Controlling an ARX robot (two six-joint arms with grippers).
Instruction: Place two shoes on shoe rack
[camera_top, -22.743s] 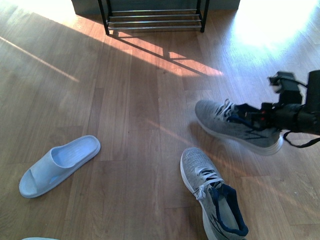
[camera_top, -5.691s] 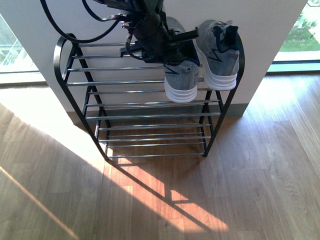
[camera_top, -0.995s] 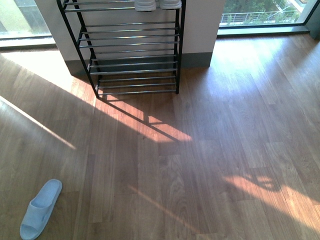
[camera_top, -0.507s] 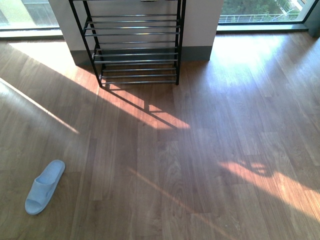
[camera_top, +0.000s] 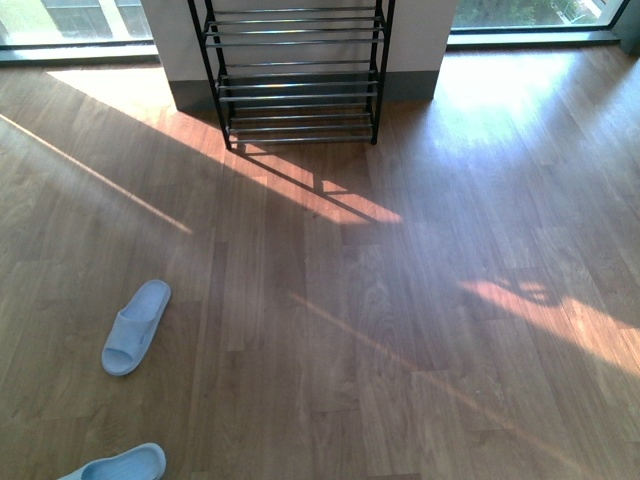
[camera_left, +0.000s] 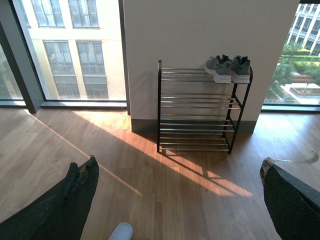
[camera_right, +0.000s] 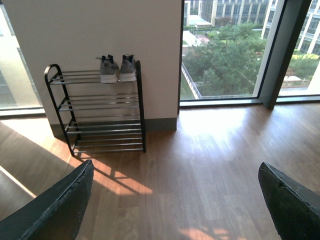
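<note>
**Both shoes sit on the top shelf of the rack**

You can see the two shoes (camera_left: 229, 69) side by side on the top shelf of the shoe rack (camera_left: 196, 107). They are grey with thick white soles and dark blue inside. They stand very close together at one end of the shelf, the end near the window with the green trees (camera_right: 225, 60). Their heels face out into the room. The other shelves under them hold nothing.

The shoe rack stands on the wooden floor (camera_top: 400, 300) with its back to a white wall (camera_left: 200, 30). Your front view shows only the lower shelves of the rack, at the top middle of the picture. The top shelf is cut off there, so you cannot see the shoes in that view.

Your left jaws are wide apart and hold nothing. One dark finger (camera_left: 70, 205) shows at each side of the left wrist view, with the rack far off between them. Your right jaws are wide apart too, and they hold nothing. Their dark fingers (camera_right: 55, 207) frame the floor and the rack in the same way.

A pale blue slipper (camera_top: 137, 326) lies on the floor on your left side, well apart from the rack. A second blue slipper (camera_top: 120, 465) lies nearer to you and is partly cut off by the edge of the picture. Bright sun falls across the floor in front of the rack.
</note>
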